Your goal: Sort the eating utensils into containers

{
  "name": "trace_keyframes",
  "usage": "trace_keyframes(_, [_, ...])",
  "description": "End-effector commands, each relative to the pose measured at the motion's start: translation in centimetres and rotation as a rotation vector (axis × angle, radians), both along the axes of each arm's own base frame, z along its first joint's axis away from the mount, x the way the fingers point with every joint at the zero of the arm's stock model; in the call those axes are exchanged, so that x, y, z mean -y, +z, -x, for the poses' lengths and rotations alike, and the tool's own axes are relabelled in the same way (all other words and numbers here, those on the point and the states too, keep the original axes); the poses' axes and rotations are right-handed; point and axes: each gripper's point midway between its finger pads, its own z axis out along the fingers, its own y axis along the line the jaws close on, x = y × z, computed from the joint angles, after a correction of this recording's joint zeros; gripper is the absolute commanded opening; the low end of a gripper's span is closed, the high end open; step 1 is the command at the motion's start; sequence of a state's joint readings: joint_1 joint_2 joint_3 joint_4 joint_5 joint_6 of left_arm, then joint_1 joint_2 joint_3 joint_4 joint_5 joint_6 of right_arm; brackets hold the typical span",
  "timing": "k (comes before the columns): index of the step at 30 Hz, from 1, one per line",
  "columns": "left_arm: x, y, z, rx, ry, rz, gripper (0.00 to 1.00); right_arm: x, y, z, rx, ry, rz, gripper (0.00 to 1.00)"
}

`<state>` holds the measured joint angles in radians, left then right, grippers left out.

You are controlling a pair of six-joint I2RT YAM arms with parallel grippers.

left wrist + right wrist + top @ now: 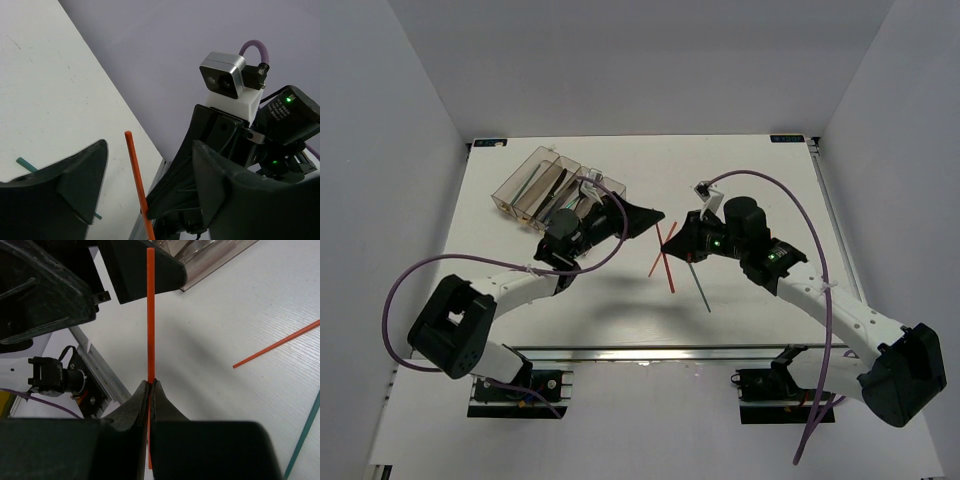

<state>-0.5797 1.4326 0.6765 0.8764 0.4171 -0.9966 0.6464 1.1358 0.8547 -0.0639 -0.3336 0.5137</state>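
Well, from overhead the smoky tray (510, 190) sits at the far left of the tabletop (760, 180). It holds dark utensils (560, 185) lying lengthwise in its narrow compartments, though I cannot tell which piece is in which slot. The left tool (650, 218) hangs just beside the tray's right end, jaws spread. The right tool (670, 240) faces it closely. Two orange chopsticks (670, 283) cross just beneath them, with a green chopstick (700, 283) lying near.

From the left wrist, the left tool (150, 155) is released with nothing in it. An orange chopstick (136, 180) stands between its fingers without touching either. The green chopstick (22, 162) lies on the tabletop behind.

From the right wrist, the right tool (150, 385) is clenched on that orange chopstick (150, 315). A second orange chopstick (275, 345) lies apart on the tabletop. The tray's corner (215, 257) shows at the top, its contents blurred.
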Motion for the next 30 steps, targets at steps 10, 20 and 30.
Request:
trace_keyframes(10, [2.9, 2.2, -1.4, 0.066, -0.068, -0.053, 0.00, -0.7, 4.2, -0.4, 0.113, 0.012, -0.116, 0.44])
trace_keyframes(20, [-3.8, 5.6, -10.7, 0.354, 0.328, -0.806, 0.00, 8.1, 2.4, -2.1, 0.152, -0.319, 0.065, 0.89])
trace_keyframes(30, [-19.6, 5.1, -20.4, 0.463, 0.626, -1.439, 0.00, 11.0, 0.3, -1.6, 0.156, -0.331, 0.185, 0.89])
